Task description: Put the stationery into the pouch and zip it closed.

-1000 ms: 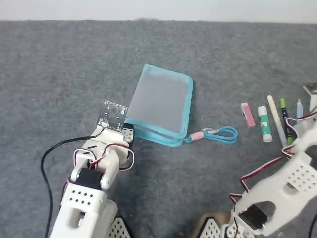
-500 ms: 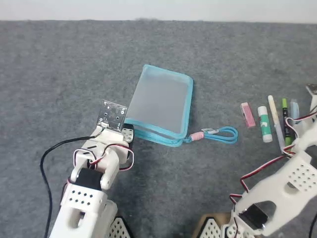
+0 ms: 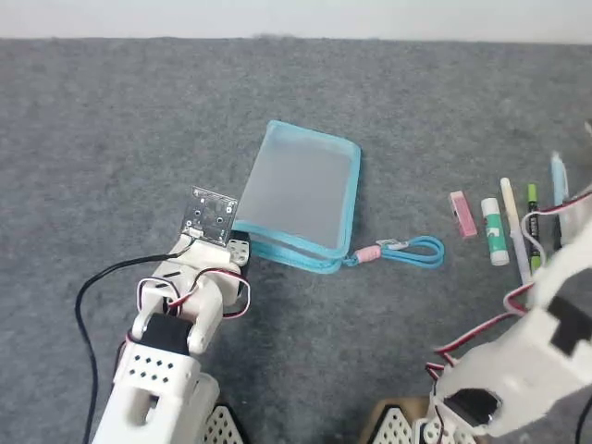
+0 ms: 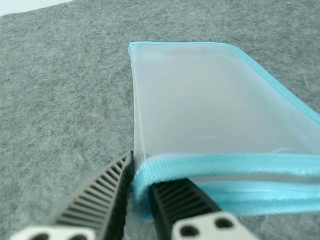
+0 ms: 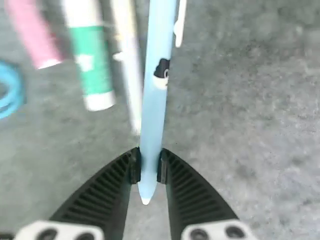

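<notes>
Pen (image 5: 155,95): likely stiff, slick; right gripper (image 5: 148,172) is clamping its tip.
Pouch (image 4: 200,110): likely floppy; left gripper (image 4: 141,172) is pinching its 8 o'clock corner.

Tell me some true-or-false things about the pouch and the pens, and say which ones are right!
1. The right end effector holds a blue pen. True.
2. The left end effector is open, high above the pouch. False: it is shut on the pouch's zip edge at a corner.
3. The eraser is inside the pouch. False: it lies on the mat beside the glue stick.
4. A blue loop lies on the mat by the pouch's corner. True.
</notes>
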You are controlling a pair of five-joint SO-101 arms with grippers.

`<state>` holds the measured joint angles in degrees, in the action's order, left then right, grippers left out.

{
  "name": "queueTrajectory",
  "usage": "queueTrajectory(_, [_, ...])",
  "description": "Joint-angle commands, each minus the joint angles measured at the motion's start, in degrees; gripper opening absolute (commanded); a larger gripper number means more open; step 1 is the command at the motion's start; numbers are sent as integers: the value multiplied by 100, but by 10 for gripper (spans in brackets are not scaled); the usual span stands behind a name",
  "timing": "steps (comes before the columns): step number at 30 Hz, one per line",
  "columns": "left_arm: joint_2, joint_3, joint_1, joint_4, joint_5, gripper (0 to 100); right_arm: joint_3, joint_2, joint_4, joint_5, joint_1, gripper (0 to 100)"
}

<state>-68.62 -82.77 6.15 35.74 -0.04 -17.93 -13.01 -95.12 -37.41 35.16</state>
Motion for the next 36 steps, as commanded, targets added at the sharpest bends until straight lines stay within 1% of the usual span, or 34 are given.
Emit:
queueTrajectory(1, [-105,101,26,9,79,10,-281,1244,-752,-114,-576,6])
queueTrajectory(4, [-88,119,26,-123,79,10,281,2158,-752,-97,-1103,6])
queueTrajectory(7, [-70,119,26,-202,97,10,1451,3327,-725,-149,-1982,6])
queueTrajectory(9, [-70,127,26,-202,237,10,2286,4180,-716,-158,-2782,6])
queueTrajectory(13, [-88,127,26,-202,273,10,3631,5534,-716,-62,-4558,6])
queueTrajectory(16, [-97,127,26,-202,273,10,4229,5947,-725,413,-5552,6])
queueTrajectory(19, [-97,127,26,-202,273,10,4501,5965,-725,659,-6220,6])
queueTrajectory(23, [-97,127,26,-202,246,10,4527,5956,-716,853,-6835,6])
queueTrajectory(27, [-97,127,26,-193,246,10,4580,5789,-752,1187,-6985,6])
queueTrajectory(32, [-97,127,26,-193,246,10,4905,5684,-725,800,-7073,6])
queueTrajectory(36, [-97,127,26,-193,246,10,5020,5684,-725,782,-7055,6])
